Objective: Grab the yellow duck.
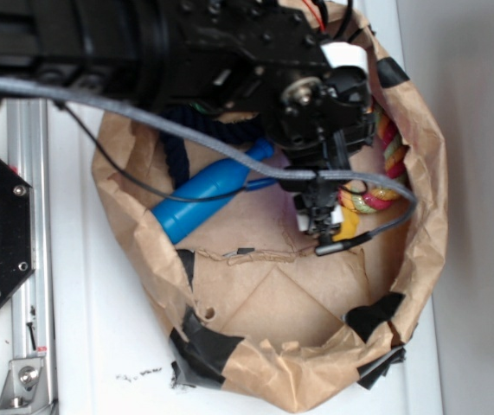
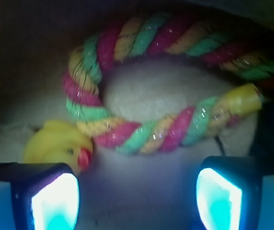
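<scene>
**Gripper spread above the bag floor, duck at its left finger**

Exterior view: the black arm (image 1: 229, 52) reaches in from the top over a crumpled brown paper bag (image 1: 420, 216) lying open on the white counter (image 1: 99, 328). The gripper (image 1: 320, 220) points down onto the bag floor, near the right wall. A blue bottle (image 1: 208, 194) lies tilted on the floor to its left, well apart from it. A multicoloured rope ring (image 1: 385, 181) sits just right of the gripper, partly hidden by the arm. A scrap of yellow shows beside the fingertips, too small here to name with certainty. A grey cable (image 1: 186, 130) runs across the scene to the gripper.

Wrist view: the gripper (image 2: 137, 196) stands spread, two lit fingers (image 2: 55, 201) at the lower corners with bare bag floor between them, pinching nothing. The yellow duck (image 2: 55, 143) sits just above the left finger, off to the left of the gap, its red beak pointing right. It touches or nearly touches the rope ring (image 2: 141, 134), which curves across the middle of the view beyond the fingers.
</scene>
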`<state>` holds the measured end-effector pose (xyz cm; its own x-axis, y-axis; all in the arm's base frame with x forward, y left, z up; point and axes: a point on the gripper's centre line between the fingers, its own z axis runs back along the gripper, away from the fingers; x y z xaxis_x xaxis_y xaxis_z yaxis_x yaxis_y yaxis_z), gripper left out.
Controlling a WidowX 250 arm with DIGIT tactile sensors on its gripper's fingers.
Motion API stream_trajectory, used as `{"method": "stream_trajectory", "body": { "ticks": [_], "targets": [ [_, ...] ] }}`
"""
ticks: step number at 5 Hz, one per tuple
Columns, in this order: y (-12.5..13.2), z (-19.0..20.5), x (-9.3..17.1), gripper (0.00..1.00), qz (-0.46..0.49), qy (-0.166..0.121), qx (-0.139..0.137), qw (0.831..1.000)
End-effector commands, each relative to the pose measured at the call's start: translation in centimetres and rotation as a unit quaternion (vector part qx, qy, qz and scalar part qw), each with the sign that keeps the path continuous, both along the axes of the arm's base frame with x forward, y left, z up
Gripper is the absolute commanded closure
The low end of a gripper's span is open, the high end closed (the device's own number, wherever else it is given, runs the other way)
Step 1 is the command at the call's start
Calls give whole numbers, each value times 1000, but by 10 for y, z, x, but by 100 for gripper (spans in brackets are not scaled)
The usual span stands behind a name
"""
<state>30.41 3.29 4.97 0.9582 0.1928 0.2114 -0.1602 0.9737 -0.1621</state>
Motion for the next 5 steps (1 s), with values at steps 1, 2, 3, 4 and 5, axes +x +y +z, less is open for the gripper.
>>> {"method": "stream_trajectory", "body": {
  "ticks": [1, 2, 3, 4, 5],
  "targets": [
    [-19, -6, 22, 0, -17, -15, -3, 1000],
    [-35, -24, 13, 0, -34, 7, -17, 999],
    [-61, -27, 3, 0, -62, 15, -28, 998],
    [-77, -24, -5, 0, -80, 13, -39, 996],
    [-88, -15, -9, 0, -91, 8, -47, 995]
  ]
}}
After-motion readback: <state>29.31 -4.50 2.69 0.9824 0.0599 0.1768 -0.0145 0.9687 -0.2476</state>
